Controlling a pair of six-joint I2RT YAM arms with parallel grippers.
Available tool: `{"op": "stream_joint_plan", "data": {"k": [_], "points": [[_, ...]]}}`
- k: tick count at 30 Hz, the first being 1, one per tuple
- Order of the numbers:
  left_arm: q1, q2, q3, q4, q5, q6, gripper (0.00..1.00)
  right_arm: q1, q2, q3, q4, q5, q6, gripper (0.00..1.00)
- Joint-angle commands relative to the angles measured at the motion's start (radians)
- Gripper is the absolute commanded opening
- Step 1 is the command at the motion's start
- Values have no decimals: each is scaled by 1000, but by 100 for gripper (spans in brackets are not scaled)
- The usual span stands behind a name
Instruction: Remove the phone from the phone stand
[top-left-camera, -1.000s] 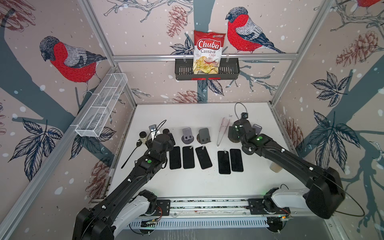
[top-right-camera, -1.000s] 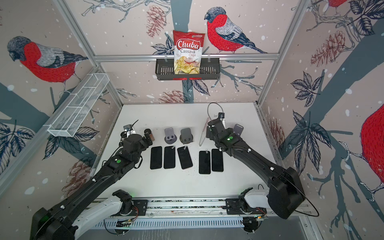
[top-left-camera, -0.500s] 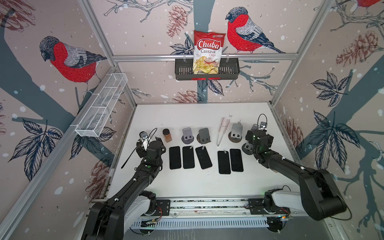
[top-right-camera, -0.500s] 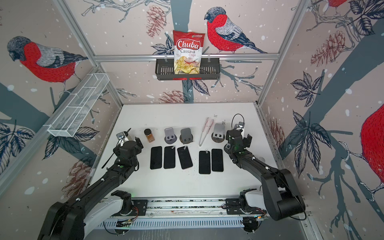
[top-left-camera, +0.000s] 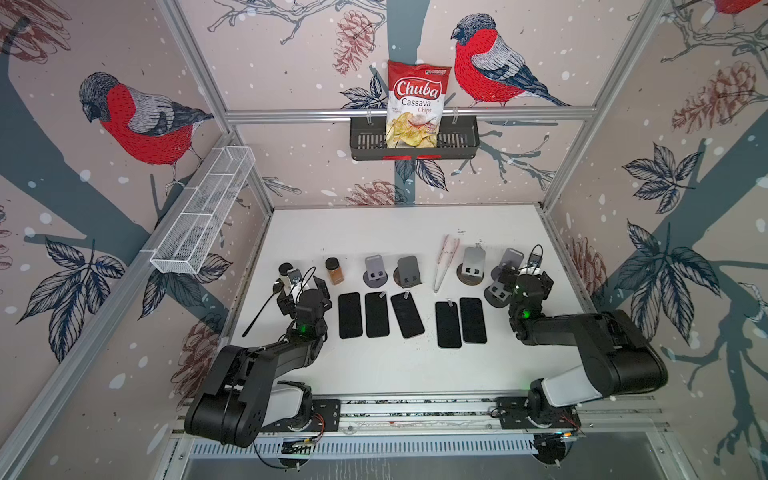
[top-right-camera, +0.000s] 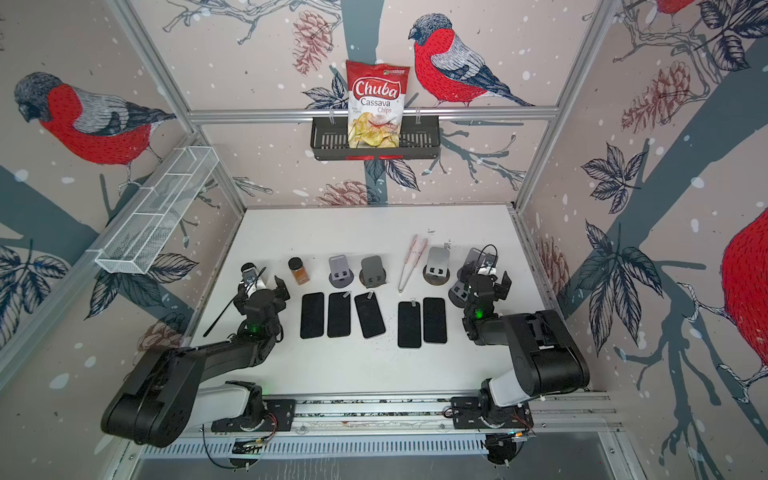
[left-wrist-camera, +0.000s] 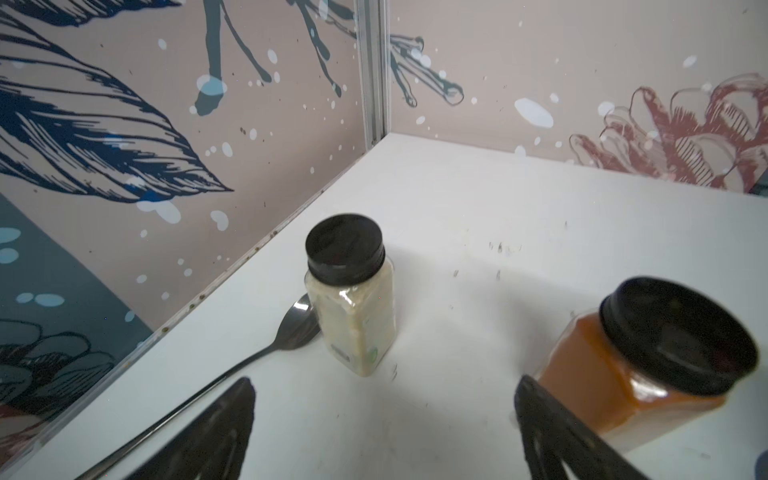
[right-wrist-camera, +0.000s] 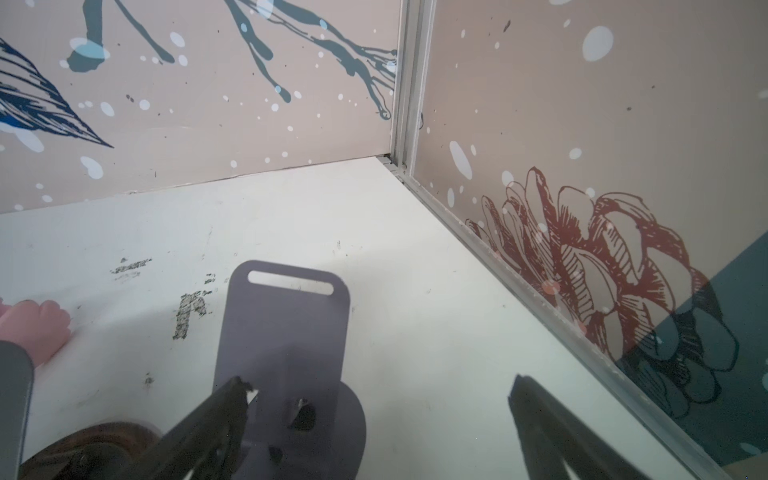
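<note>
Several black phones lie flat on the white table in both top views, such as one (top-left-camera: 350, 315) at the left of the row and one (top-right-camera: 434, 320) at the right. Behind them stand several grey phone stands (top-left-camera: 376, 270), all bare; no phone rests on a stand. My right gripper (top-left-camera: 524, 275) (top-right-camera: 486, 279) is open and empty, low over the table beside the rightmost purple-grey stand (right-wrist-camera: 286, 332), which shows past its fingertips (right-wrist-camera: 237, 388). My left gripper (top-left-camera: 302, 287) (left-wrist-camera: 384, 388) is open and empty near the left wall, left of the phones.
A pale spice jar (left-wrist-camera: 353, 311), a brown spice jar (left-wrist-camera: 644, 365) and a dark spoon (left-wrist-camera: 208, 382) sit just ahead of the left gripper. A pink tapered thing (top-left-camera: 444, 266) lies between the stands. A chips bag (top-left-camera: 417, 104) sits in the back basket. A white wire shelf (top-left-camera: 203, 216) hangs on the left wall.
Both arms have drawn back toward the front and outward: the left gripper away from the brown jar toward the left wall, the right gripper from the middle stands to the rightmost one. Both stay open.
</note>
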Motion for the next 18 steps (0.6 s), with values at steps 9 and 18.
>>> {"op": "stream_joint_plan", "data": {"k": [9,18], "points": [[49,220,8,466,57,174,97,-120,14,-89,202,-240,52,99],[74,222,71,324,133,147,97,-121,8,-83,183,-247,57,99]]}}
